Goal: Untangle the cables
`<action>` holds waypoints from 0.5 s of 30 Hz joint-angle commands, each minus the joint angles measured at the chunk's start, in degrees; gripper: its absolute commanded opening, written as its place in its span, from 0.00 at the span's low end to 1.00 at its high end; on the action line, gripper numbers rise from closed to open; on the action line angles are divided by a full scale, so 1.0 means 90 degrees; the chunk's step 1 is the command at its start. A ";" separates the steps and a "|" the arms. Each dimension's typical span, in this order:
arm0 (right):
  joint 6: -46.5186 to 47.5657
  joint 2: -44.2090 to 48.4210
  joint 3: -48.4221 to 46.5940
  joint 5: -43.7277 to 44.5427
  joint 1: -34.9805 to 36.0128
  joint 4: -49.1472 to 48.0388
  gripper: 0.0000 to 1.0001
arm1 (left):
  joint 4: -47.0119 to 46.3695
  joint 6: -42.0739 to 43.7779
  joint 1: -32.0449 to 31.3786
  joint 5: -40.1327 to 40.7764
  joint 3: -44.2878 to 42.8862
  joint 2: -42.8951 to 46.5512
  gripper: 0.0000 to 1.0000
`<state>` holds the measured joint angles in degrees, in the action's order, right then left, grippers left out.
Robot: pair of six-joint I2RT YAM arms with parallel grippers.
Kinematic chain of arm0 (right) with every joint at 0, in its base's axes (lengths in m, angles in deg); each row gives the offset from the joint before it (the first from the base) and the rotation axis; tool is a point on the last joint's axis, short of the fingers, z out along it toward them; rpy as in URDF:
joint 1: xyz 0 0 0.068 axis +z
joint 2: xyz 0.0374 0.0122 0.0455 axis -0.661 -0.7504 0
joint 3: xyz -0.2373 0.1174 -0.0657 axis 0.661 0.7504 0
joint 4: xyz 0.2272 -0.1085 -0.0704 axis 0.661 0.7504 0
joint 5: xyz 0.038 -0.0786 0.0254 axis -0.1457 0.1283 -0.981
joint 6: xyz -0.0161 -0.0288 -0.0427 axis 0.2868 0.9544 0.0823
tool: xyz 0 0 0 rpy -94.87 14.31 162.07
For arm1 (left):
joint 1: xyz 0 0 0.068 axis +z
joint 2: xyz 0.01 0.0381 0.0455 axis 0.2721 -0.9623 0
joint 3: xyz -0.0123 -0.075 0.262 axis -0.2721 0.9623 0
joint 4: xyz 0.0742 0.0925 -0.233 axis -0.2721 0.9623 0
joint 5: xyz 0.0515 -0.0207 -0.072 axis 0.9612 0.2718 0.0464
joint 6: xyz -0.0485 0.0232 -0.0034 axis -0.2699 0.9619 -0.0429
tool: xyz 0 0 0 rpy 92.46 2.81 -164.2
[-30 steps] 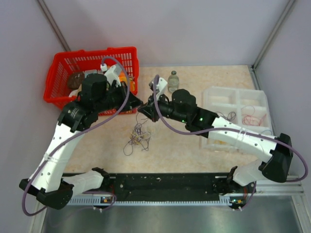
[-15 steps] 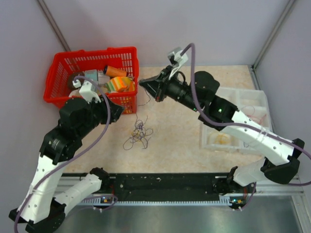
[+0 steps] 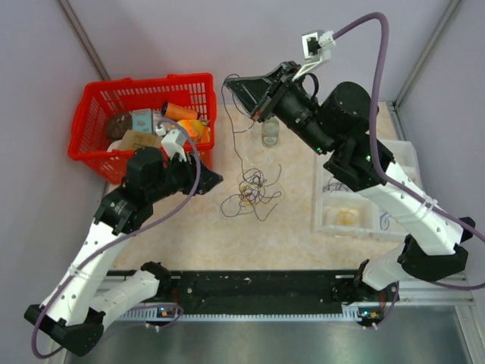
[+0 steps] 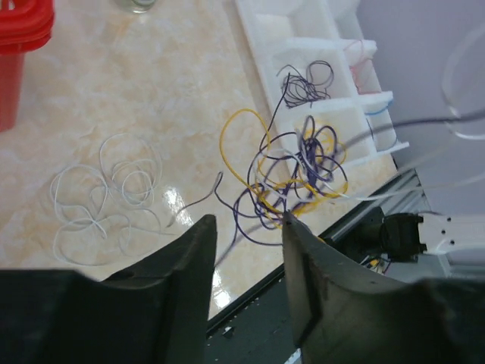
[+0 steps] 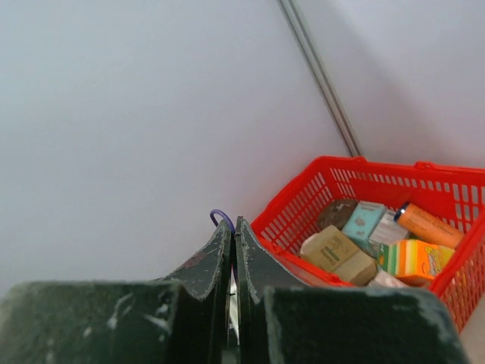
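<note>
The cables (image 3: 250, 191) hang as a loose tangle of dark purple and yellow strands above mid-table, also in the left wrist view (image 4: 297, 171). One dark purple strand (image 3: 236, 140) rises from the tangle to my right gripper (image 3: 232, 83), held high near the back wall. That gripper (image 5: 233, 221) is shut on the strand, and a small purple loop (image 5: 220, 218) pokes out at its fingertips. My left gripper (image 3: 213, 180) sits lower, just left of the tangle. Its jaws (image 4: 248, 220) stand open with nothing gripped. Pale thin loops (image 4: 106, 197) lie on the table beyond its left finger.
A red basket (image 3: 91, 114) of packaged goods stands at the back left, also in the right wrist view (image 5: 303, 201). A small glass bottle (image 3: 270, 130) stands behind the tangle. A white compartment tray (image 3: 409, 163) on the right holds separated cables, dark purple (image 4: 307, 80) and red (image 4: 365, 70).
My right gripper has risen toward the back wall, drawing a purple strand up. My left gripper has opened, letting go. The tangle has shifted right and spread.
</note>
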<state>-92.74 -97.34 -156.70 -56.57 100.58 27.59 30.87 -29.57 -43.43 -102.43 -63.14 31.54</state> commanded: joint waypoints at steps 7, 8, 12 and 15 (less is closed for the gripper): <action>-0.0329 -0.0355 -0.0467 0.1327 0.0199 0.0953 0.00 | -0.1547 -0.0028 -0.0015 -0.1529 0.0371 0.0453 0.61; -0.0378 -0.0365 -0.0497 0.1346 0.0209 0.0983 0.00 | -0.1634 -0.0048 -0.0025 -0.1519 0.0390 0.0404 0.63; -0.0535 -0.0491 -0.0818 0.1317 0.0238 0.1051 0.00 | -0.2082 0.0156 -0.0035 -0.1285 0.0390 0.0189 0.64; -0.0642 -0.0628 -0.1063 0.1230 0.0239 0.1139 0.00 | -0.2444 0.0352 -0.0064 -0.1070 0.0400 -0.0035 0.64</action>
<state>-96.67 -102.83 -160.96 -45.90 101.71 38.69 17.13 -29.26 -43.65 -113.43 -59.95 33.31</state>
